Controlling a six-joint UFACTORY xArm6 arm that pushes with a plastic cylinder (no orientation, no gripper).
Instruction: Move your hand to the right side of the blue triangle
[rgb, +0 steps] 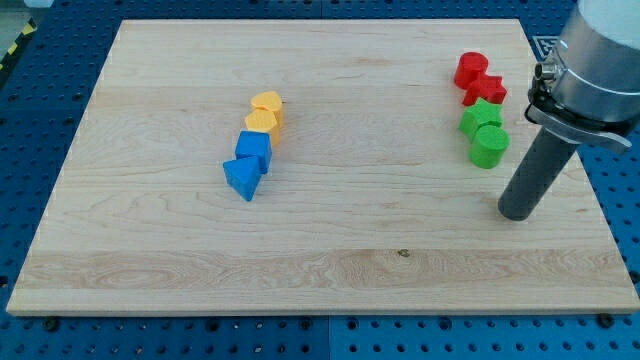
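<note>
The blue triangle (242, 178) lies left of the board's middle, at the lower end of a short column of blocks. A second blue block (254, 148) touches it from above. Two yellow blocks, one heart-shaped (267, 103) and one below it (264, 122), top the column. My tip (518, 212) rests on the board at the view's right, far to the right of the blue triangle and slightly lower. It touches no block.
Near the tip, up and to its left, stands a cluster: two red blocks (471, 70) (485, 92) above two green blocks (481, 116) (488, 146). The wooden board (320, 270) ends close to the right of the tip.
</note>
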